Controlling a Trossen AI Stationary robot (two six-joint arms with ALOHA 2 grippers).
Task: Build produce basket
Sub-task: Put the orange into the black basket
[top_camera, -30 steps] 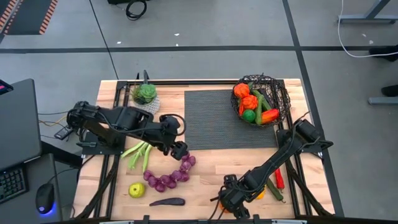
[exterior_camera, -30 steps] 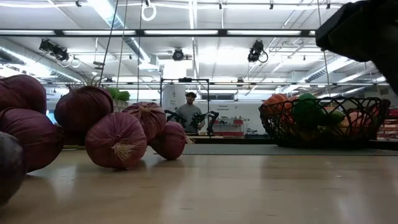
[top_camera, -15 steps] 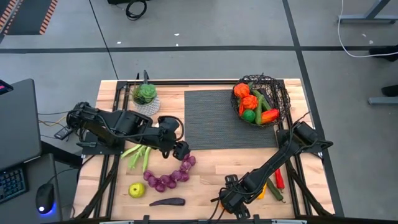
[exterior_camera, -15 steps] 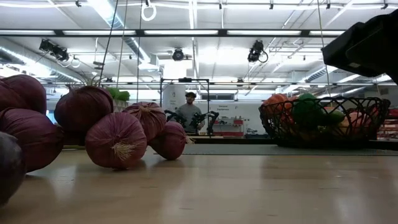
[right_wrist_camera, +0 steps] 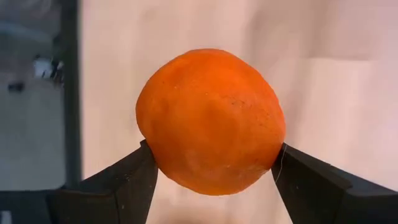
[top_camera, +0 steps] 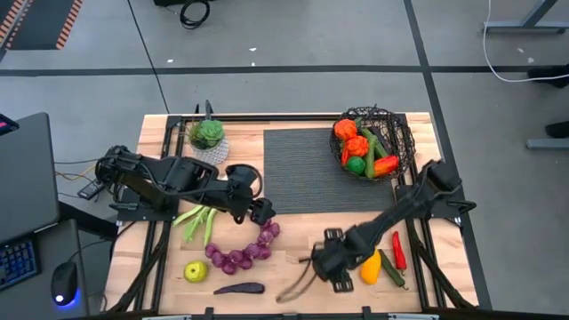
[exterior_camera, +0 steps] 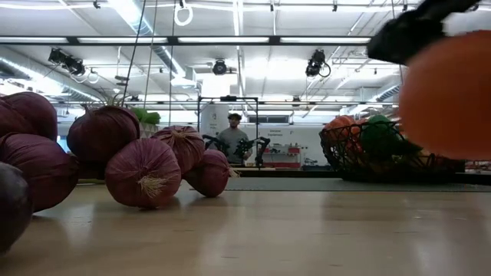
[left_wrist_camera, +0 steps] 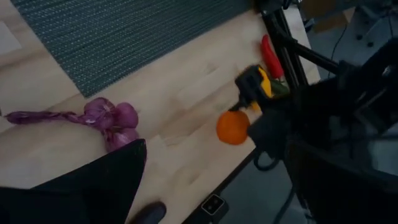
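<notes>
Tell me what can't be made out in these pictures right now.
- High view: the orange is hidden under the right gripper.
- Low view: the orange blurs close up and covers part of the basket.
- Left wrist view: the left gripper shows only as a dark blurred shape.
- Low view: the person is too small.

Two matte black, multi-jointed robot arms of blocky segments are mounted on black frames at either side of a table. The left gripper [top_camera: 259, 212] and right gripper [top_camera: 326, 264] are black too; the right's flat dark fingers [right_wrist_camera: 118, 186] taper to blunt wedge-shaped tips.
</notes>
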